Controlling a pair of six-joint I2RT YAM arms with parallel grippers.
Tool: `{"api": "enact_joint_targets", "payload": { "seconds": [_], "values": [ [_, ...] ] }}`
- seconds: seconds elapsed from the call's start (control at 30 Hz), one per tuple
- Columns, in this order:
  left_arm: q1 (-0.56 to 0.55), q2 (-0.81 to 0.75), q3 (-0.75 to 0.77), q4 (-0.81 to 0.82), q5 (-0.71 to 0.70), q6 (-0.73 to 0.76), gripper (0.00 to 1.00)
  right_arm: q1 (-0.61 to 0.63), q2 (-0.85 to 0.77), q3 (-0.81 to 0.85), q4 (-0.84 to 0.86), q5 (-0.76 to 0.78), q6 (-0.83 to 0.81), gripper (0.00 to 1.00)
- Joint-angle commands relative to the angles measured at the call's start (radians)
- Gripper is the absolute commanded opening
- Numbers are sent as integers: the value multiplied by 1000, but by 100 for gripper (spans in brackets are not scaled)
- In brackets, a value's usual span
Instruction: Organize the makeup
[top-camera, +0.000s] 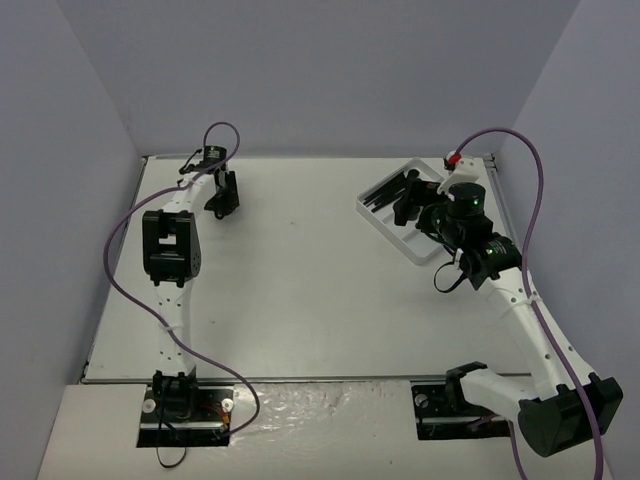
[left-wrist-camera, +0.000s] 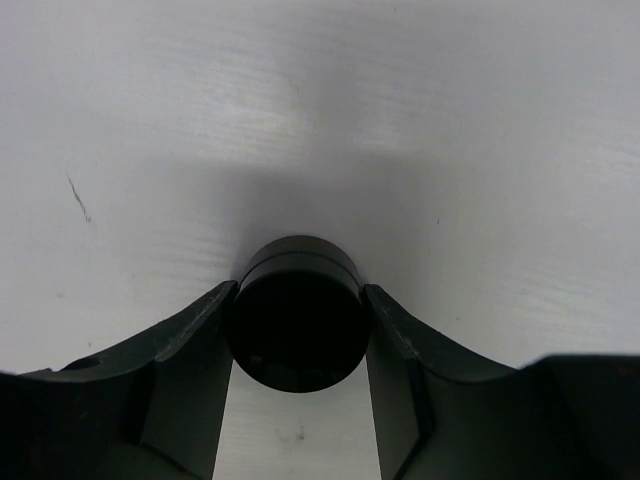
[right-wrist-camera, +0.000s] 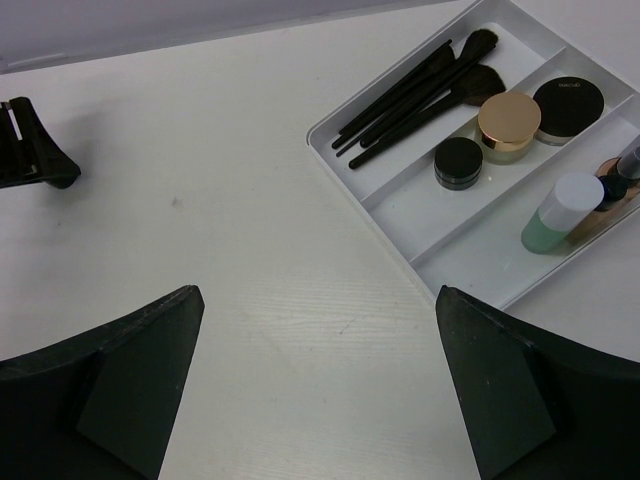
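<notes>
Clamping a smooth round black pot (left-wrist-camera: 297, 325); left jaws touching it.

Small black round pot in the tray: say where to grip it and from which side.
Come from above and close on the side wall of the small black round pot. It stands upright between dividers of the white tray, a gold-lidded tan jar close beside it, so sideways looks blocked.
</notes>
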Motion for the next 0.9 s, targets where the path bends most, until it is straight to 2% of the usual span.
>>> {"api": "enact_joint_targets", "payload": {
  "seconds": [0.0, 0.1, 0.27, 0.4, 0.53, 0.73, 0.8, 0.87],
  "values": [
    [-63, -237, -159, 92, 10, 14, 0, -3, 20, 6, 52, -17, -13, 100],
    [-135, -337, -317, 134, 17, 10, 0, -3, 34, 3, 53, -23, -22, 100],
    [-312, -477, -479, 173, 9, -9, 0, 1, 47, -11, 56, -53, -36, 100],
    [-511, -564, -611, 222, -45, -34, 0, 7, 33, -23, 57, -45, -59, 100],
    [-633, -590, -712, 269, -56, -69, 2, 10, 11, -42, 56, -45, -75, 100],
    [-800, -551, -733, 297, -81, -77, 16, 9, -22, -80, 55, -55, -75, 100],
    [-819, -547, -747, 307, -87, -86, 22, 10, -44, -91, 54, -59, -74, 100],
    [-828, -549, -757, 317, -83, -100, 33, 12, -62, -101, 49, -61, -77, 100]
  ]
}}
